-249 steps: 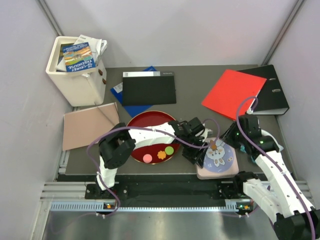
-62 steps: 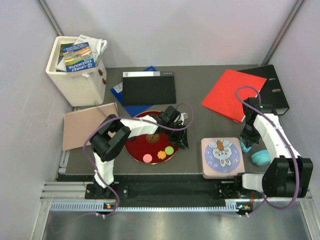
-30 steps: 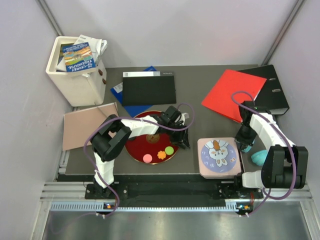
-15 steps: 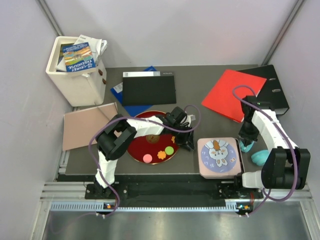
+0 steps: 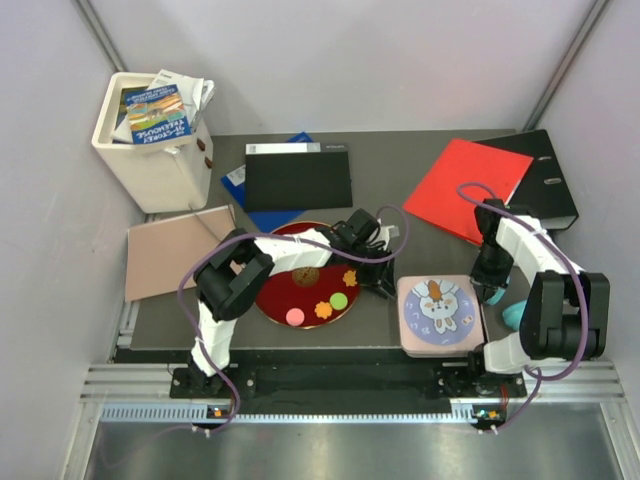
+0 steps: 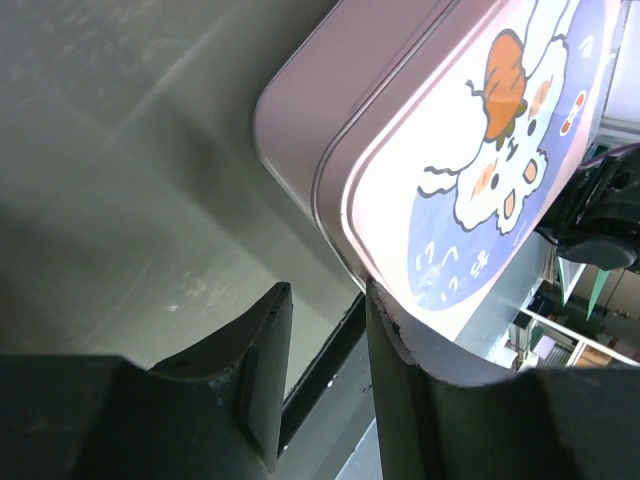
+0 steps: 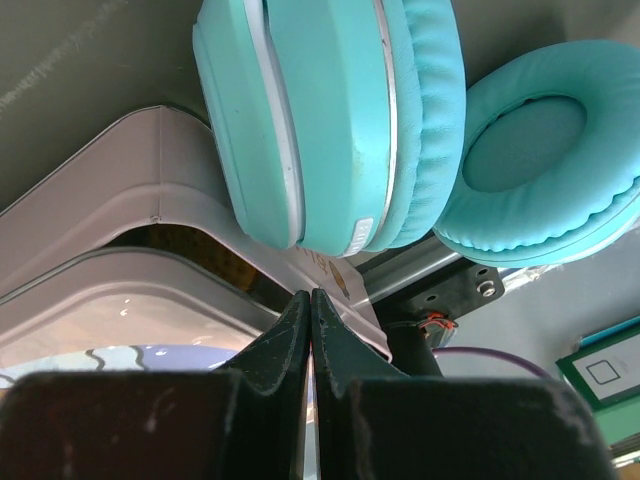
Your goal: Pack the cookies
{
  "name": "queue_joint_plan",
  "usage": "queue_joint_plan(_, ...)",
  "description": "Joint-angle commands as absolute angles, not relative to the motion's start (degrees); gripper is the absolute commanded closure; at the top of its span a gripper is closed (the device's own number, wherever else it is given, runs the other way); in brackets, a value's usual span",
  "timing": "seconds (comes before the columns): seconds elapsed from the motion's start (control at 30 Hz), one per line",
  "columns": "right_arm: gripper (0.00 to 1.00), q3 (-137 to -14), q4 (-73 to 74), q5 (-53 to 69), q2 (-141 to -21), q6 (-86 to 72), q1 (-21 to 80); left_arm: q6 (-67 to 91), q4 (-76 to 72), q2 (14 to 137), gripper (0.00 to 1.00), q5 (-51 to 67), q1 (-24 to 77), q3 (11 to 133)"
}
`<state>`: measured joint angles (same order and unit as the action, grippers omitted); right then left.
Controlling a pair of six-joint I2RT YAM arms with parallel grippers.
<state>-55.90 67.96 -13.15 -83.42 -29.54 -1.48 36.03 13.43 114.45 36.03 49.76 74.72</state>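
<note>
Overhead, four cookies (image 5: 323, 309) sit on the red plate (image 5: 280, 295): pink, orange flower and green along the near edge, and a second orange flower by the right rim. None are in the tin (image 5: 438, 312), whose bunny lid is ajar. The tin is to the right of the plate on the dark table (image 5: 400, 190).

The left gripper (image 5: 384, 287) reaches across the plate and hangs in the gap between the plate and the tin. The right gripper (image 5: 490, 292) is down at the tin's right edge, next to the teal headphones (image 5: 515, 316).

Only the top view shows the cookies and plate; neither wrist camera catches them.

The left wrist view gives what the top view can't: the left gripper (image 6: 325, 292) has its fingers apart with nothing between them. The tin's (image 6: 300, 130) pink corner is just beyond the tips. The right-hand finger (image 6: 385, 350) overlaps the lid edge, contact unclear.

The right wrist view shows the right gripper (image 7: 310, 300) with fingers pressed together, holding nothing. Its tips point at the tin's (image 7: 120, 200) side wall, and both ear cups of the headphones (image 7: 330, 120) are close behind. From this view the tin looks wedged against one cup.

Back of the table, top view only: a red folder (image 5: 465, 185), a black folder (image 5: 298, 178) and a white bin (image 5: 150, 150).
</note>
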Motion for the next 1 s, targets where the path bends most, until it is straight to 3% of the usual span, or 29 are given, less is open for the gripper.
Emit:
queue_joint_plan(0.0, 1.0, -54.32, 63.64, -9.68, -84.46, -29.79, -1.93, 34.54, 13.36, 115.92, 0.59, 37.79, 50.97, 78.4)
queue_joint_plan(0.97, 1.0, -51.5, 47.73, 15.37, -85.95, -38.14, -0.27, 35.77, 16.08, 119.26, 0.59, 36.56, 52.03, 84.81)
